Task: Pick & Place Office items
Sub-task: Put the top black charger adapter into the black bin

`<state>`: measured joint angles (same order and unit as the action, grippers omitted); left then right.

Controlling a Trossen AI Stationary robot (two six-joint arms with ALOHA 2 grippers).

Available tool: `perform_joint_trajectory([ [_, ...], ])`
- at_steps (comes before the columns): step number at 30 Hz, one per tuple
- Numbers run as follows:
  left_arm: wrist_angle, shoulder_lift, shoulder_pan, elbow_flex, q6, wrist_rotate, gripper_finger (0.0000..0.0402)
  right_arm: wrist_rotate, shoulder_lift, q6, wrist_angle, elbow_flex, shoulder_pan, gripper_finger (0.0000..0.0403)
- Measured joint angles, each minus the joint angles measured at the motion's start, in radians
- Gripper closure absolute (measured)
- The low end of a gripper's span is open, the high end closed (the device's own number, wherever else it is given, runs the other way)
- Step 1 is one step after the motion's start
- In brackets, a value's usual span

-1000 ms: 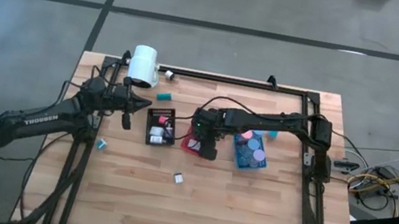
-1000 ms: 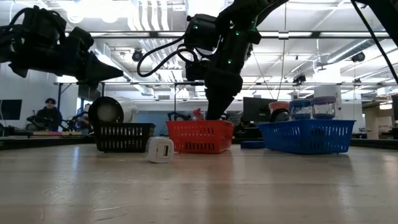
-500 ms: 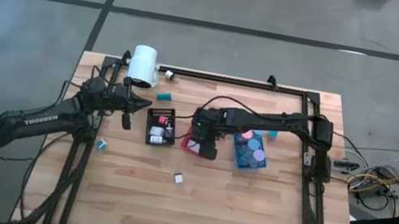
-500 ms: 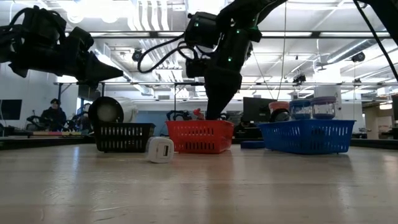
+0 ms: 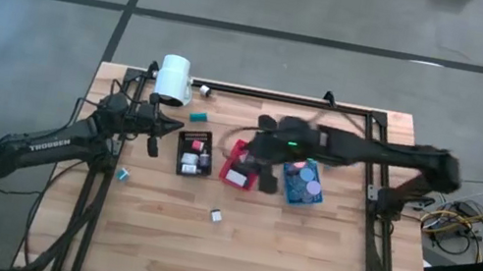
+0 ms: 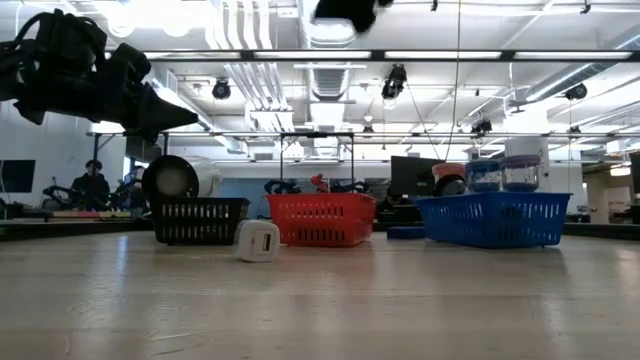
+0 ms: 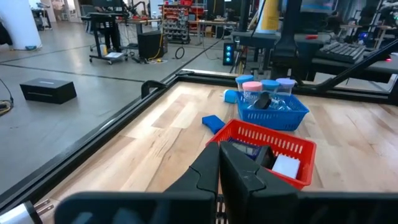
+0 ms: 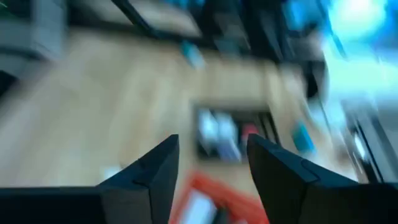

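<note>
Office items lie in the red tray (image 5: pixel 238 165); I see my right gripper (image 8: pixel 208 163) above it, fingers spread, empty. Left gripper (image 7: pixel 219 171) hangs pressed together.

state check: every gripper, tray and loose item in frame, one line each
left gripper: shut, empty, near the black tray.
right gripper: open, empty, above the red tray.
red tray: holds a white block.
blue tray: holds round caps.
white cube: loose on table.
</note>
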<state>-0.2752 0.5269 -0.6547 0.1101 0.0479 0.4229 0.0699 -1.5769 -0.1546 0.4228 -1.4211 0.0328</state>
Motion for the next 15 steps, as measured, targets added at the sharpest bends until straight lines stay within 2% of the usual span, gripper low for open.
perform_joint_trajectory([
  [2,-0.001,0.001,0.0,0.0,0.0,0.0,0.0383,0.079,0.088,-0.007,-0.114,0.066,-0.017,0.0233],
  [3,0.0,0.001,0.0,0.0,0.003,0.0,0.0383,0.084,0.133,-0.005,-0.17,0.102,-0.026,0.024],
  [7,0.0,0.001,0.0,0.0,0.006,0.0,0.0383,-0.009,0.334,-0.011,-0.335,0.293,-0.058,0.0282],
  [15,0.0,-0.004,0.0,0.0,0.026,-0.002,0.0383,-0.101,0.716,-0.007,-0.552,0.709,-0.059,0.0387],
])
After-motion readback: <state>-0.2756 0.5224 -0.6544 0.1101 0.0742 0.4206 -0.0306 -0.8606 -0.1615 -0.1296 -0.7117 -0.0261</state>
